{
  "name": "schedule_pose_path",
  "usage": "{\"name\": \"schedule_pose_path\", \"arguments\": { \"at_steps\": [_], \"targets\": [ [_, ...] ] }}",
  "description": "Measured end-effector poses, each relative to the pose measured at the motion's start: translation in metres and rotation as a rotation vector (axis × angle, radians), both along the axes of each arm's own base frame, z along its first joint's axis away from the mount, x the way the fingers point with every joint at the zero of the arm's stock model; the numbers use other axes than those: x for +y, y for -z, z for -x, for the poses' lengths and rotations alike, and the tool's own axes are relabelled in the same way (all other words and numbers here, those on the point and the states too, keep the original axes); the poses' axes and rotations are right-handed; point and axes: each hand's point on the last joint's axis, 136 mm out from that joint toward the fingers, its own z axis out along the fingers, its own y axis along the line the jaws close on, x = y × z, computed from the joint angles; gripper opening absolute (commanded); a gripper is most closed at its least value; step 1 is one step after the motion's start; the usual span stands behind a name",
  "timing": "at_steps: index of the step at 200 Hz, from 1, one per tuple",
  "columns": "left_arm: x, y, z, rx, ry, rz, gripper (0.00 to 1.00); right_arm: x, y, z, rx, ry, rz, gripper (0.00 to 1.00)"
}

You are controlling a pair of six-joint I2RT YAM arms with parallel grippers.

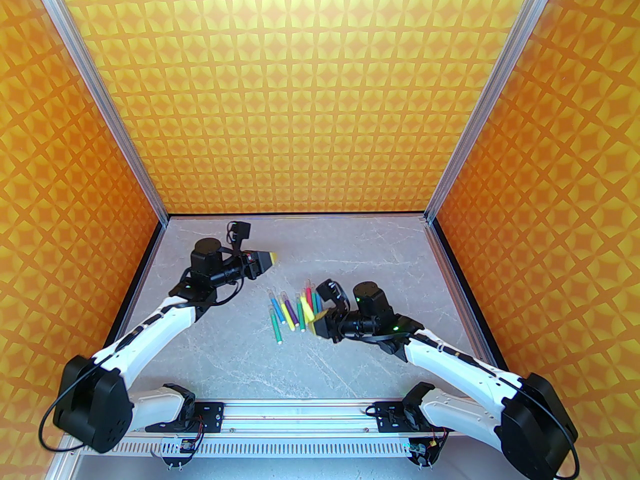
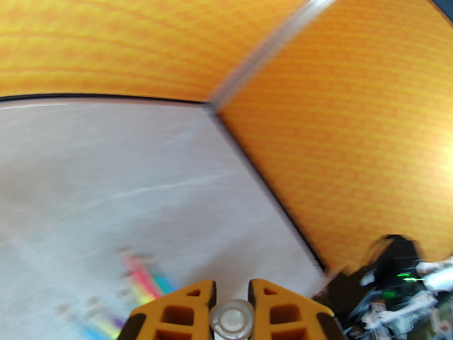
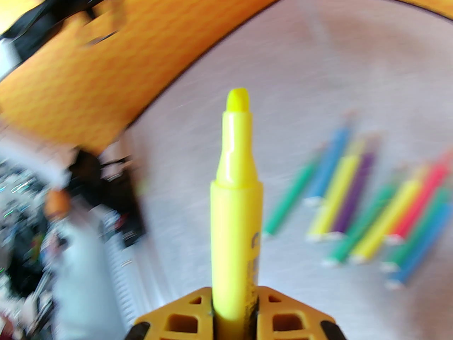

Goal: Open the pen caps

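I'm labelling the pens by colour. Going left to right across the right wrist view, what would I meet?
uncapped yellow pen → lone green pen → upper blue pen → purple pen → red pen. The rest overlap too much to order.

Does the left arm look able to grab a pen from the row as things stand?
Probably not yet: its fingers are shut on a clear cap. The way to the pens looks free, with bare table between.
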Motion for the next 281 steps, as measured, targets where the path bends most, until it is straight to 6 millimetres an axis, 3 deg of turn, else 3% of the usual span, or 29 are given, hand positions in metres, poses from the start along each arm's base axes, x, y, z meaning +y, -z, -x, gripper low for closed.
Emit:
{"name": "schedule_pose_path", "arguments": {
  "at_steps": [30,71,97,125,162,202,281],
  "targets": [
    [0.032,0.029,-0.007,0.069,-0.135,-0.212,0.0,-0.028,-0.007,-0.043,-0.061,0.204,0.134,0.0],
    [0.082,0.095,-0.013,0.261,-0.266,-0.496,0.0,-0.067,-0.009,-0.104,-0.127,0.427,0.364,0.0],
    [0.109,0.137,-0.015,0.397,-0.311,-0.656,0.0,-0.097,0.013,-0.137,-0.101,0.533,0.52,0.0],
    [0.134,0.174,-0.017,0.517,-0.332,-0.789,0.0,-0.127,0.049,-0.165,-0.02,0.598,0.657,0.0],
    [0.158,0.216,-0.021,0.644,-0.33,-0.888,0.0,-0.154,0.09,-0.183,0.096,0.621,0.739,0.0],
    [0.181,0.249,-0.022,0.743,-0.334,-0.925,0.0,-0.177,0.114,-0.195,0.181,0.648,0.763,0.0],
    [0.193,0.25,-0.036,0.774,-0.325,-0.916,0.0,-0.209,0.132,-0.197,0.265,0.69,0.781,0.03]
  ]
}}
